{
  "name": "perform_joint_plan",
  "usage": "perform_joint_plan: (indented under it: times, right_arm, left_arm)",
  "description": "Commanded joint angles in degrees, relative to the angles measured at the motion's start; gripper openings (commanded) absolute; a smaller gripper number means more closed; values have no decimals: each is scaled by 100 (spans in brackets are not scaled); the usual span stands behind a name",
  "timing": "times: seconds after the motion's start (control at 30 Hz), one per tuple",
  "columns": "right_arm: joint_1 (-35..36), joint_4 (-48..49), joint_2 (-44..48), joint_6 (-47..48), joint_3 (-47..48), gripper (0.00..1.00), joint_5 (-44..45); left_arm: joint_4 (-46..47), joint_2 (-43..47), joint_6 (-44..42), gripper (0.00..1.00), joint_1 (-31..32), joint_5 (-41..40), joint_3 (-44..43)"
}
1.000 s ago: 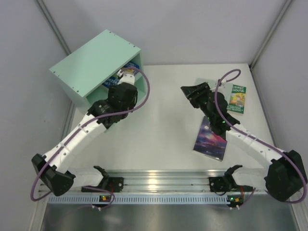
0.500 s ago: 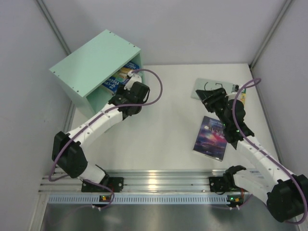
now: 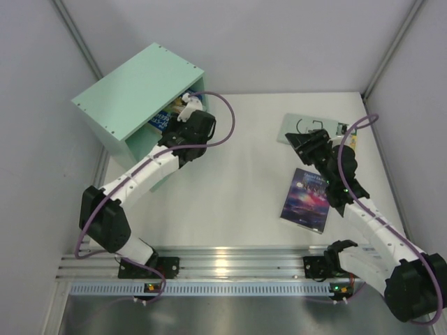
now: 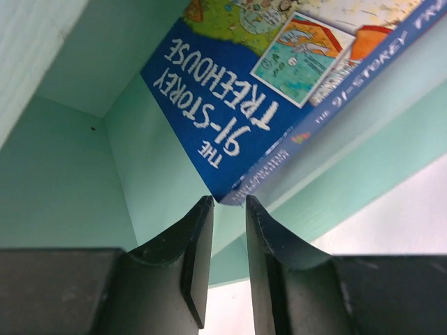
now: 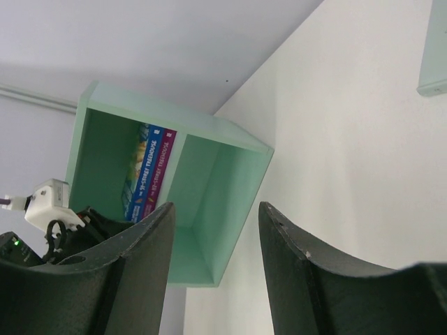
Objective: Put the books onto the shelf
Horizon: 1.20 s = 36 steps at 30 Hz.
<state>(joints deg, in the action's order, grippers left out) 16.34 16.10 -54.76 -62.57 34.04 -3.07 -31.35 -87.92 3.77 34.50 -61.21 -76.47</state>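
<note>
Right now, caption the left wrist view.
Left claw, slightly open, at a corner of the blue book inside the mint shelf.

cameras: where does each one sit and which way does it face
top external: above and behind the arms, looking down on table, shelf, both arms.
left wrist: on the left arm, looking into the shelf at a blue book; left pincer shows.
right wrist: on the right arm, facing the shelf's open front; right pincer shows.
shared: both wrist views show that blue book.

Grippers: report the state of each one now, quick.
Left gripper: jaws narrowly apart at a corner of the blue book; grip cannot be told.
Right gripper: open, holding nothing.
</note>
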Motion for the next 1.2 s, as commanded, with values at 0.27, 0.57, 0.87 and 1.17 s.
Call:
perform_joint_plan:
  times: [0.27, 0.57, 0.87, 1.17]
  right_arm:
    - [-184, 280, 1, 60, 23, 51, -106]
    - [-192, 280, -78, 69, 111, 51, -123]
    - [-192, 280, -166, 87, 164, 51, -115]
    - [-192, 324, -219, 104, 146, 51, -159]
  left_arm:
    - [516, -147, -315, 29, -233, -163, -299]
    - [525, -217, -324, 28, -286, -110, -316]
    - [455, -287, -316, 28, -286, -180, -439]
    - [332, -252, -201, 30, -251, 214, -536]
